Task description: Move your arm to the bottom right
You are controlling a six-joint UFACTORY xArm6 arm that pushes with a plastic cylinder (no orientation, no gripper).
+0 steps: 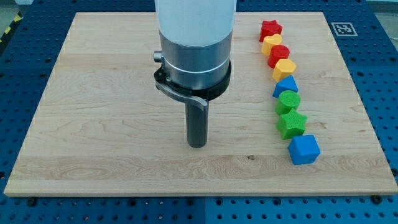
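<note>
My tip rests on the wooden board, at centre-bottom, well left of a column of blocks. The column runs down the view's right: a red star, a yellow block, a red block, a yellow hexagon, a blue block, a green round block, a green star and a blue cube. The tip touches none of them; the green star is the nearest, to its right.
The arm's white and grey body hangs over the board's top middle. A black-and-white marker tag sits at the board's top right corner. Blue perforated table surrounds the board.
</note>
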